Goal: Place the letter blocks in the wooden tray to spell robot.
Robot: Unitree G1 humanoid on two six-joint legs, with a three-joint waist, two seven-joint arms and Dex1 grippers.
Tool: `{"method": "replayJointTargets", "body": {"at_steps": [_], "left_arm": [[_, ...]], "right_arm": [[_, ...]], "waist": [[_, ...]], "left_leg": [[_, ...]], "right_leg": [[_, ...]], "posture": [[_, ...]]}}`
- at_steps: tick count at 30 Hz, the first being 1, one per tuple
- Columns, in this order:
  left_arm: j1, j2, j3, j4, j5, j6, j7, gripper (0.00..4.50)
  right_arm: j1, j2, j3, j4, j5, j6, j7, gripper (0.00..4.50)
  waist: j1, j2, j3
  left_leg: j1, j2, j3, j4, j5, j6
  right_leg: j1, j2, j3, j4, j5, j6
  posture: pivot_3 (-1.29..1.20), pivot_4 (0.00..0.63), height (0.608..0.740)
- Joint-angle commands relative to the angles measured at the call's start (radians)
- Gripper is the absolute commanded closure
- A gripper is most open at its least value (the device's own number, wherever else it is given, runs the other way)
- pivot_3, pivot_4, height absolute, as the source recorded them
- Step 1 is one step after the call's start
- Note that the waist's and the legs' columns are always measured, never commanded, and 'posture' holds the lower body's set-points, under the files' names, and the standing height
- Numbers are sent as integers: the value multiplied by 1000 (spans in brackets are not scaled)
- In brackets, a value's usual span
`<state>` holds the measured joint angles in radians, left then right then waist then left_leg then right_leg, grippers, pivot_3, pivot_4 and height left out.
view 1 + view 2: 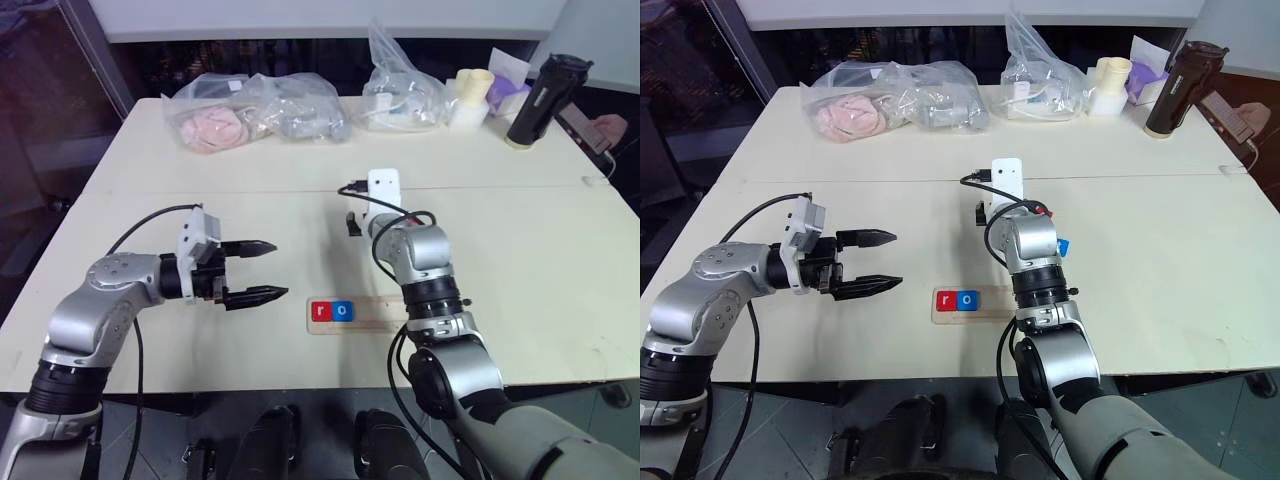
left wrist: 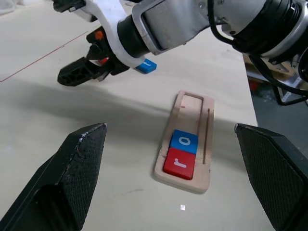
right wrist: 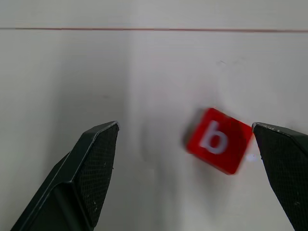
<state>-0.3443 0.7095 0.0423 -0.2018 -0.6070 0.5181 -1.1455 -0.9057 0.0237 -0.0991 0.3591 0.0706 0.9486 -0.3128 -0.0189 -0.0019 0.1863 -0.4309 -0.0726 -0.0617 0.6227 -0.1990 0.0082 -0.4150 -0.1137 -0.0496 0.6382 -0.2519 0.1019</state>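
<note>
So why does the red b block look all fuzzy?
In the right wrist view the red b block is smeared by blur, while the table's red line stays fairly crisp; in the left wrist view the r and o blocks look sharp, with a soft shadow beside the tray.

r tile point(image 2: 179, 162) and o tile point(image 2: 185, 141) in left end of wooden tray point(image 2: 205, 169); b tile point(image 3: 219, 140) on table point(image 1: 530, 270), beyond tray.

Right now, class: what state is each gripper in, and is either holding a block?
Left gripper: open, holding nothing.
Right gripper: open, holding nothing; the red b block lies on the table between its fingers.
</note>
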Motion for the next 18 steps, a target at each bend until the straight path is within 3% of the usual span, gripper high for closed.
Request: {"method": "replayJointTargets", "body": {"at_steps": [1, 18], "left_arm": [[8, 1, 14, -35, -4, -12, 11, 47], [5, -12, -3, -39, 17, -29, 40, 47]], "right_arm": [[-36, 21, -14, -16, -23, -39, -39, 0], [-153, 104, -212, 244, 51, -60, -164, 0]], "waist": [[-1, 0, 0], [-4, 0, 0]], "left_leg": [[0, 0, 1, 0, 0, 0], [3, 1, 7, -1, 2, -2]], "right_leg": [[-2, 0, 2, 2, 0, 0], [-8, 2, 11, 11, 1, -2]], "posture": [[0, 150, 738], [0, 150, 738]]}}
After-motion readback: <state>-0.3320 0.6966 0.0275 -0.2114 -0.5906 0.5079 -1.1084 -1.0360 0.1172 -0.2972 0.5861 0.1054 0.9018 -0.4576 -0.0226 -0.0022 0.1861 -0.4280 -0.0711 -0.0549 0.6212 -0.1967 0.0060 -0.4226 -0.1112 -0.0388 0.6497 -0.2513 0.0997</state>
